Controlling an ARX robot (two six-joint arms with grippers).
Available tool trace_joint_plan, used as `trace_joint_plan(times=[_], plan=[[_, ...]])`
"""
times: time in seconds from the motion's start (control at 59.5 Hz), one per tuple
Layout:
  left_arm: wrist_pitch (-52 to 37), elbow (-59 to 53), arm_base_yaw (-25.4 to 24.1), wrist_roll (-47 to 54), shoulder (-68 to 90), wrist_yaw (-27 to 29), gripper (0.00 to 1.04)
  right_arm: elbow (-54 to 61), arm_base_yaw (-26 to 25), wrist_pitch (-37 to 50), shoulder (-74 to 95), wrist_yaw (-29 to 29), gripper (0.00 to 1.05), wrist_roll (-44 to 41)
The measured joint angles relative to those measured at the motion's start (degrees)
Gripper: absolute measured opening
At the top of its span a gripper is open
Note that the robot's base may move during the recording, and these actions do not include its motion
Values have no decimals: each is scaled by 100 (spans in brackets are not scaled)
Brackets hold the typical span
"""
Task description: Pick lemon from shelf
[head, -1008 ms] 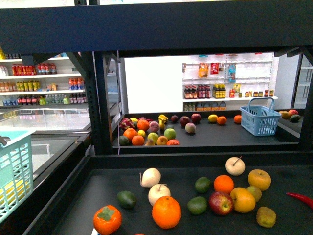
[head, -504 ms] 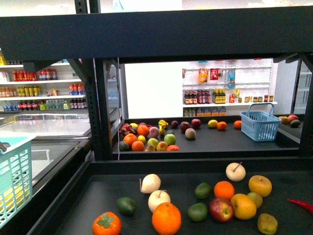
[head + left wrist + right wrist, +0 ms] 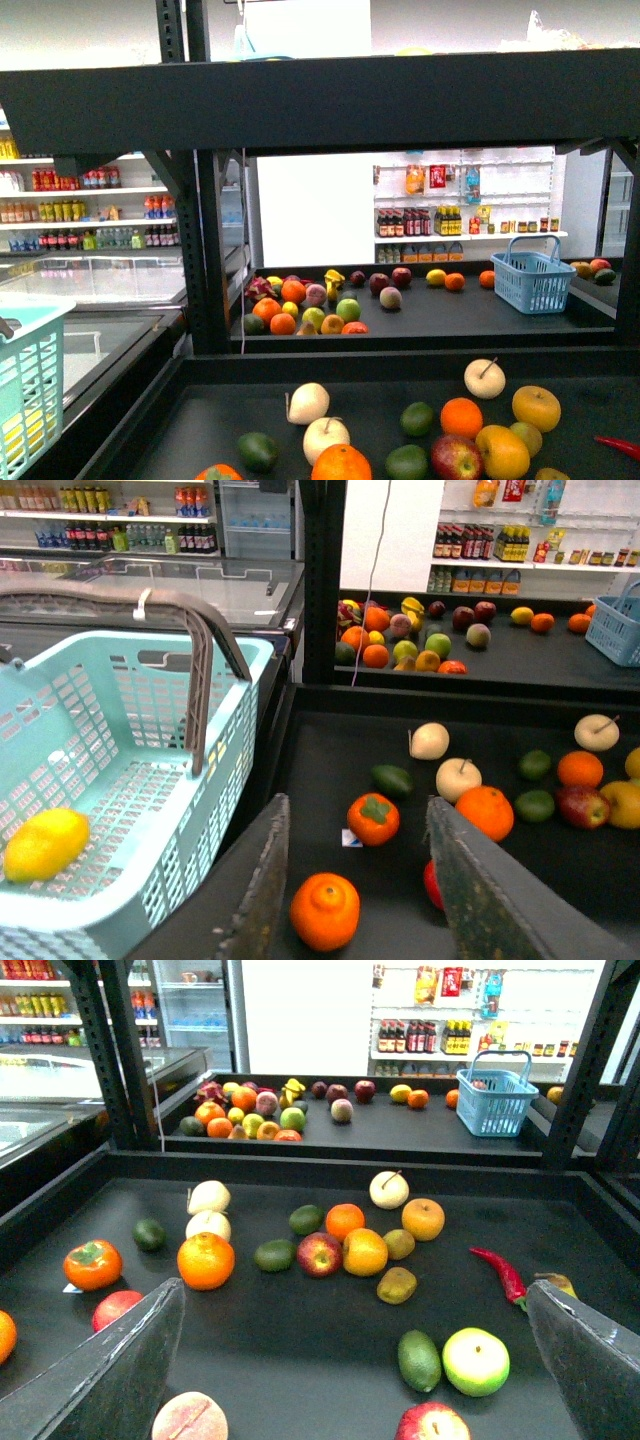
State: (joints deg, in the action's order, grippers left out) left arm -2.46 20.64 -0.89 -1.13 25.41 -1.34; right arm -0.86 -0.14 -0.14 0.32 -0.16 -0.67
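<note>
The lemon (image 3: 45,843), a smooth bright yellow oval, lies inside the teal basket (image 3: 120,690) in the left wrist view. In the front view it is only a yellow patch behind the basket's grid (image 3: 22,432). The shelf's dark tier (image 3: 330,770) lies beside the basket and carries scattered fruit; it also shows in the front view (image 3: 200,425) and in the right wrist view (image 3: 300,1345). My left gripper (image 3: 360,802) is open and empty above a persimmon (image 3: 372,818) and an orange (image 3: 324,911). My right gripper (image 3: 355,1290) is open and empty over the tier. Neither arm shows in the front view.
On the tier lie oranges (image 3: 341,462), a golden-yellow apple-like fruit (image 3: 537,407), green fruits, pale apples and a red chilli (image 3: 503,1272). A farther tier holds more fruit, a small yellow one (image 3: 436,278) and a blue basket (image 3: 532,280). A black crossbeam (image 3: 320,100) runs overhead.
The front view has tilted upward: the fruit on the near tier sits lower in the picture, the persimmon is almost cut off at the bottom, and more of the crossbeam's top shows.
</note>
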Motion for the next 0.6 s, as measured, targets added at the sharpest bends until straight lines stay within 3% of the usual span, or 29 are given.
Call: trace_joint_plan(times=[0.067,0.218,0.605], plan=[[505,-457,55,22,-905,125,31,0,0,0,0,2,102,0],[461,-1117,72,22,-1773,133,2,0,0,0,0,0,102,2],[326,-1596,74,48,-2129,133,3,0,0,0,0,0,102,2]])
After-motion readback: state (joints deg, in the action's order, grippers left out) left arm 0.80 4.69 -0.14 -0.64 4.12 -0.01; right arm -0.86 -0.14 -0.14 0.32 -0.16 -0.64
